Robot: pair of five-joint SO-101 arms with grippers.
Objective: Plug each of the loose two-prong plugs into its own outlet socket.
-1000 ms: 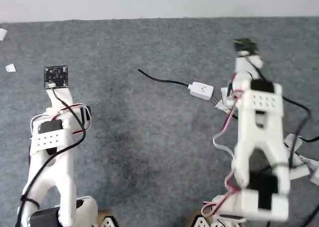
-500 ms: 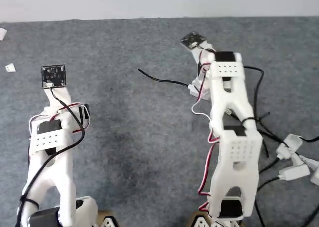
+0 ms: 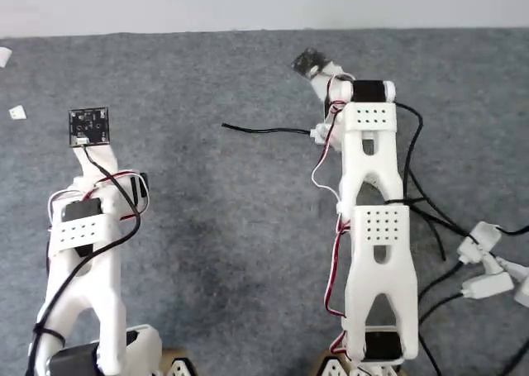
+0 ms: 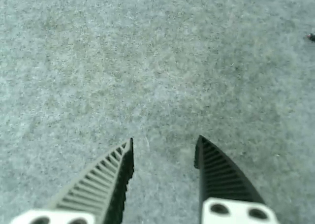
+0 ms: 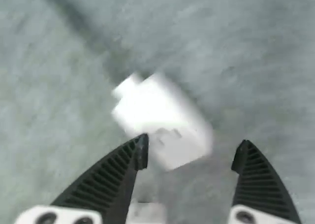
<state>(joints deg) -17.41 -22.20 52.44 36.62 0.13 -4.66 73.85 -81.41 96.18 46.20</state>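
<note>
Right wrist view: my right gripper (image 5: 193,140) has swung over the white outlet socket (image 5: 160,120), jaws wide, holding nothing; a loose plug lies right beside the socket, but mating's a way off.

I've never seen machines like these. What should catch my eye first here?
The right arm stretches far across the grey mat, its open right gripper hovering over a white outlet socket on a black cord. At the mat's right edge lies a tangle of white plugs; the left gripper hangs open above bare mat.
</note>
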